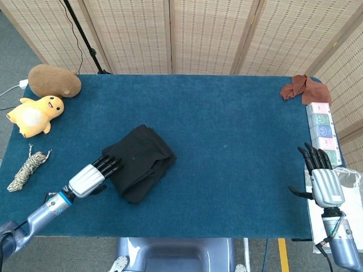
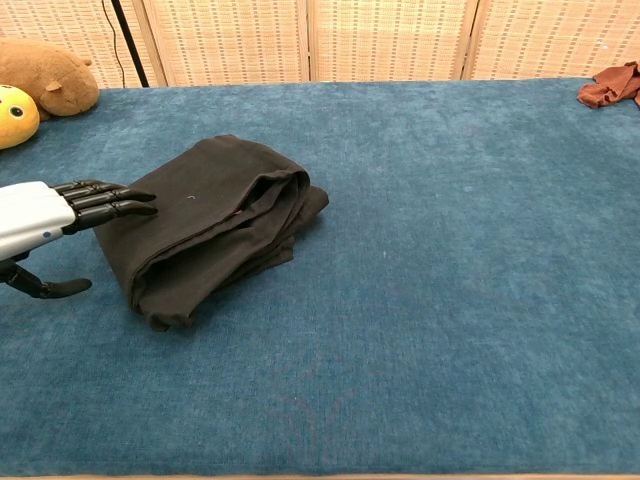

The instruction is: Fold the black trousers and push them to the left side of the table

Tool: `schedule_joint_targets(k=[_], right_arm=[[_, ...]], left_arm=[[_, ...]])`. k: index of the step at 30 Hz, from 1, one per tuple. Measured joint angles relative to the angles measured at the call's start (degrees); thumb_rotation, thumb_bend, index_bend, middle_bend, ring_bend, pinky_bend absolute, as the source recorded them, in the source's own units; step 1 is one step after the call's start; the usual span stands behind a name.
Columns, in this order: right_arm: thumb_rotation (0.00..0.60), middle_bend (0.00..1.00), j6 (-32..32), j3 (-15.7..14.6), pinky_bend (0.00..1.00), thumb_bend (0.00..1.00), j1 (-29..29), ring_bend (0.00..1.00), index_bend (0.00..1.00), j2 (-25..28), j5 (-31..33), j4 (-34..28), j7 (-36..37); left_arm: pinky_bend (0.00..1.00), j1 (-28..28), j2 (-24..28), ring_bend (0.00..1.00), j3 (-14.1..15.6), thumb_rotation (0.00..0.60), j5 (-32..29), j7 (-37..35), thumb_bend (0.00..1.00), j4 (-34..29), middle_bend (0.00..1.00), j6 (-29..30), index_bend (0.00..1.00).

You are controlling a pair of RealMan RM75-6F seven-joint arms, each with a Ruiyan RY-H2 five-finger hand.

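The black trousers (image 1: 139, 162) lie folded into a thick bundle on the blue table (image 1: 227, 130), left of its centre and toward the near edge. The left hand (image 1: 93, 177) sits at the bundle's left side — fingers extended and held together, thumb splayed apart, holding nothing. In the chest view its fingertips (image 2: 130, 200) reach the trousers' left edge (whether they press on the cloth or only hover over it cannot be told).

The right hand (image 1: 323, 178) is well apart from the trousers, off the table's right edge, fingers spread and empty.

Further left of the trousers lie a coil of rope (image 1: 27, 169), a yellow duck plush (image 1: 35, 114) and a brown plush (image 1: 54, 80) — all near the table's left edge. A rust-coloured cloth (image 1: 299, 88) rests at the far right corner.
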Motion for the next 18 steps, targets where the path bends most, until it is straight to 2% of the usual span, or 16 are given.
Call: schedule_joint_targets(k=[12,18], right_arm=[[0.6,0.0,0.14,0.02,0.0,0.0,-0.03,0.0,0.0,0.06,-0.07,0.05,0.21],[0.6,0.0,0.17,0.01,0.0,0.0,-0.08,0.0,0.0,0.19,-0.1,-0.14,0.41]], left_arm=[[0.08,-1.54,-4.97,0.0,-2.18,0.6,-1.08,2.25,0.3,4.76,0.0,-1.6,0.03],[0.08,-1.94,-6.77,0.0,-2.37,0.6,-1.33,2.35,0.3,7.28,0.0,-2.64,0.03]])
